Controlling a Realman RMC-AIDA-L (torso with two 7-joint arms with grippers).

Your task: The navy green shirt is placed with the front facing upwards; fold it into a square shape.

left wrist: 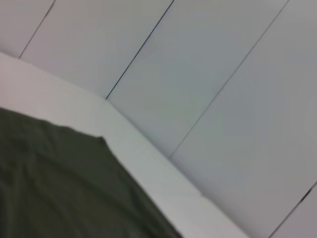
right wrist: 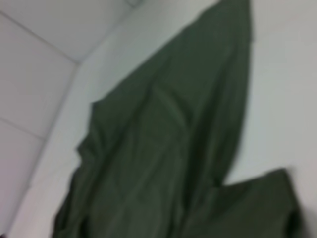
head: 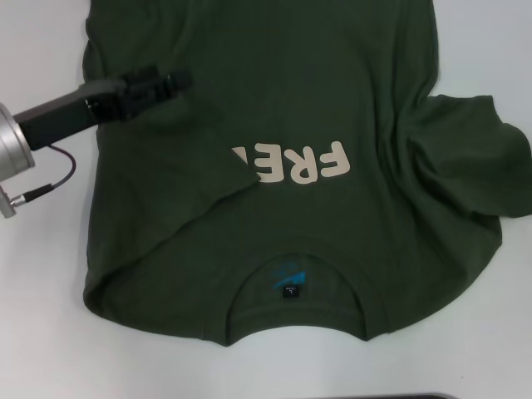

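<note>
The navy green shirt lies front up on the white table, collar and blue neck label toward the near edge. Its left side is folded inward over the chest and hides part of the cream print. The other sleeve lies rumpled out to the right. My left gripper hovers over the folded left part of the shirt, its black wrist reaching in from the left edge. In the left wrist view only a shirt corner shows, and the right wrist view looks over the cloth. The right gripper is out of view.
White table shows bare around the shirt on the left, right and near sides. A cable loops from my left arm's metal cuff. White wall panels stand behind the table's far edge.
</note>
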